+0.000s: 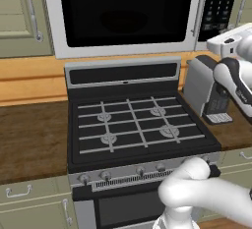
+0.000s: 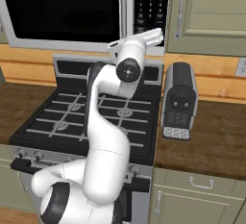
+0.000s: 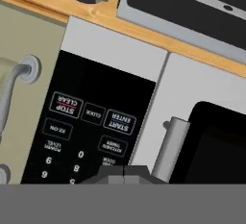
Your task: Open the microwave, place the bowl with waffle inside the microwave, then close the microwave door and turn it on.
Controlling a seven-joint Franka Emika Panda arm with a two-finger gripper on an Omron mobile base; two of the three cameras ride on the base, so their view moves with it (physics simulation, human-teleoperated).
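Black button panel [image 3: 81, 122] faces the closed, empty gripper [image 3: 123, 170], its lower keys cut off.

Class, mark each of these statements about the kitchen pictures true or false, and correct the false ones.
1. The microwave door is shut. True.
2. The gripper has its fingers spread wide. False: they are closed together.
3. The hand camera faces the button panel, near START/ENTER. True.
4. A pot stands on the stove. False: its grates are bare.
5. The coffee machine stands on the counter beside the stove. True.
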